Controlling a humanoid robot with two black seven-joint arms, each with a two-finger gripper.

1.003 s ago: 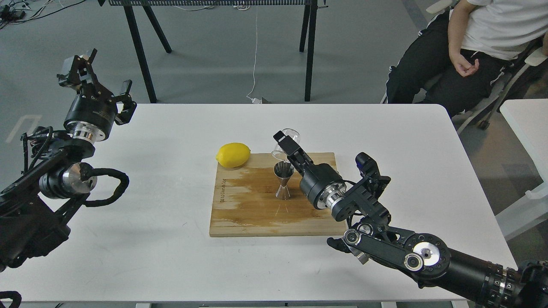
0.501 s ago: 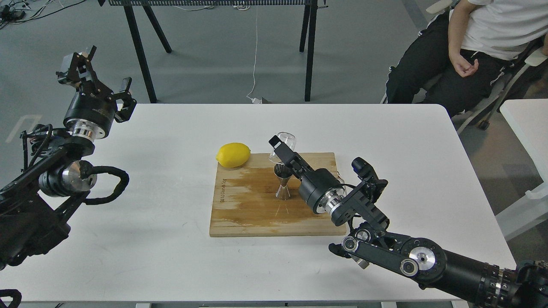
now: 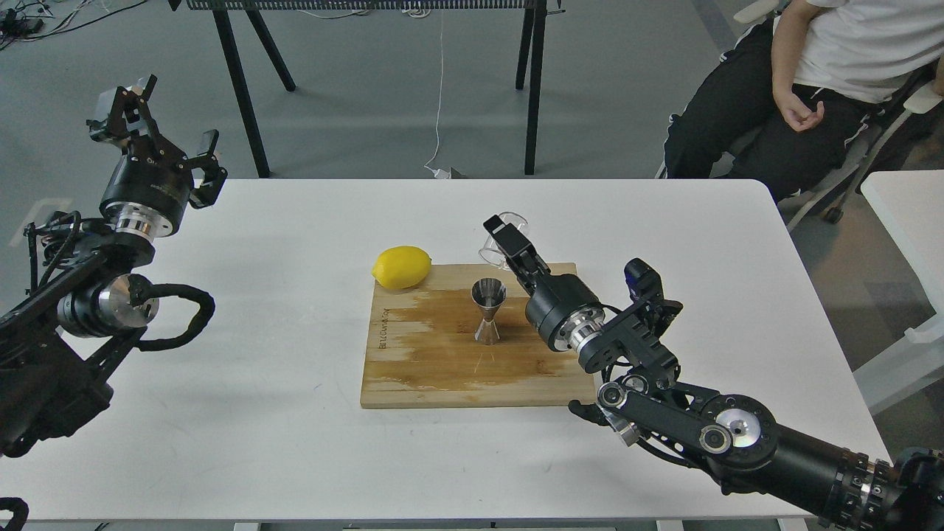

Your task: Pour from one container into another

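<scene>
The steel hourglass jigger (image 3: 489, 310) stands upright in the middle of the wooden board (image 3: 442, 369). My right gripper (image 3: 506, 236) is shut on the small clear glass cup (image 3: 488, 254), holding it just above the board's far edge, behind and slightly right of the jigger. The cup's base shows above the black fingers, and its mouth below them, toward the jigger. I cannot tell whether anything is in the cup. My left gripper (image 3: 151, 110) is raised off the table's far left corner, open and holding nothing.
A yellow lemon (image 3: 402, 267) lies at the board's far left corner. The board's top shows wet dark patches. A seated person (image 3: 811, 74) is beyond the table's far right corner. Black stand legs (image 3: 243, 96) rise behind the table.
My right gripper has carried the cup from over the jigger's mouth back and to the right, and the cup looks less tipped. My left arm has drifted slightly left.
</scene>
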